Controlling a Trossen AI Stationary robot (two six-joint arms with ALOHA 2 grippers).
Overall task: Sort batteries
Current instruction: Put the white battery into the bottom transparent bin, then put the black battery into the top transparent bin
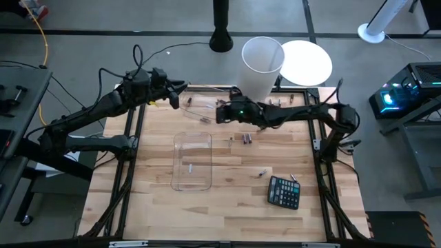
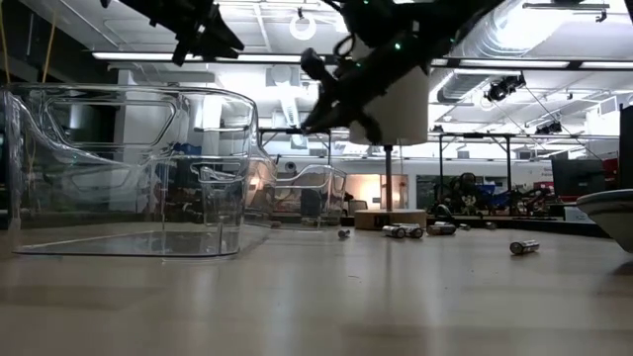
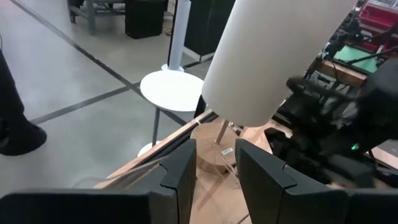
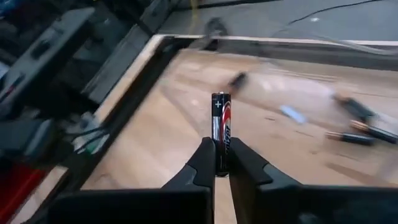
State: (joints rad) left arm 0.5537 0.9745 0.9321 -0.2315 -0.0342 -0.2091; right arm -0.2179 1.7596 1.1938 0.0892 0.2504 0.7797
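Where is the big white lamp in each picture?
High view: the white lamp stands at the table's far edge, just behind the right hand.
Low view: lamp upper middle, behind the dark arm.
Left wrist view: lamp fills the upper middle.
Right wrist view: not in it.
Shared landmark: the right arm beside the lamp.

Wood table (image 1: 227, 207): clear bin (image 1: 192, 162), black calculator (image 1: 284, 192), white lamp (image 1: 260, 69), loose batteries (image 1: 247, 140) scattered

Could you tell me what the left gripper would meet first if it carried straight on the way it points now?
Most likely the tall white lamp: it stands straight ahead of the left gripper, whose jaws are open. How far off it stands is unclear.
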